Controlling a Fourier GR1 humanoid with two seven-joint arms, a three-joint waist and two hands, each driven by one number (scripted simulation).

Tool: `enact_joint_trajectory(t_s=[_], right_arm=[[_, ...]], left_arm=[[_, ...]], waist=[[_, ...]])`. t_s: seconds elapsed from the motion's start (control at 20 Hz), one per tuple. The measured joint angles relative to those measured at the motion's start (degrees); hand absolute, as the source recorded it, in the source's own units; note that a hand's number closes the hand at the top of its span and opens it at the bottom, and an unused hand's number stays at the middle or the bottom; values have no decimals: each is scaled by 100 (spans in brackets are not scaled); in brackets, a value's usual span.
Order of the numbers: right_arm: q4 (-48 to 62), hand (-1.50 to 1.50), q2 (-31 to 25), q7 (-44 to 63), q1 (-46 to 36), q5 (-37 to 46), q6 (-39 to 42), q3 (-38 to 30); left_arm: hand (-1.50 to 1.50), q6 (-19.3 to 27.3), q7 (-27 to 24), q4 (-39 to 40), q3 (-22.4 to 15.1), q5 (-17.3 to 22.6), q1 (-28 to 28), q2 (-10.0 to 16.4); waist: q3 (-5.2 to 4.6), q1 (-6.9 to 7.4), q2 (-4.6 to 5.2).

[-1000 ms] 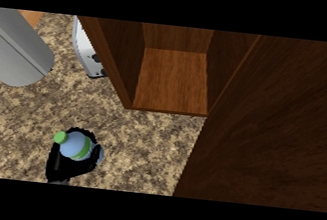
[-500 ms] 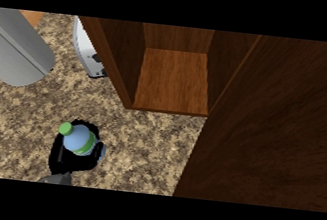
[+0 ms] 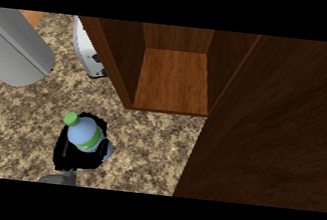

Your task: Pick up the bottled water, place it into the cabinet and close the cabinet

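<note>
Up and left of the left hand (image 3: 80,159), a large grey rounded shape (image 3: 14,46) is cut off by the view's edges, and what it is cannot be told. The hand's fingers curl round the bottled water (image 3: 84,135), hiding its lower part. The green cap (image 3: 70,118) pokes out above the speckled counter (image 3: 16,131). Straight above the hand, a white object (image 3: 89,56) sits half hidden behind the cabinet (image 3: 119,62) wall. Further right, the cabinet's shelf (image 3: 173,83) lies open. Its door (image 3: 275,139) fills the right side, cut off at the edges.
</note>
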Motion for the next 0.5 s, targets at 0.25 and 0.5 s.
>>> enact_joint_trajectory(t_s=[0.25,0.5], right_arm=[[1,-150,-45,-12,15,19,-47,64],[5,-150,-117,-217,115,6,-81,54]], left_arm=[[150,676,413,-734,-525,123,-28,-12],[150,1183,645,-1070,-873,75,-288,-16]], waist=[[-1,-6,-1],[-1,-18,4]])
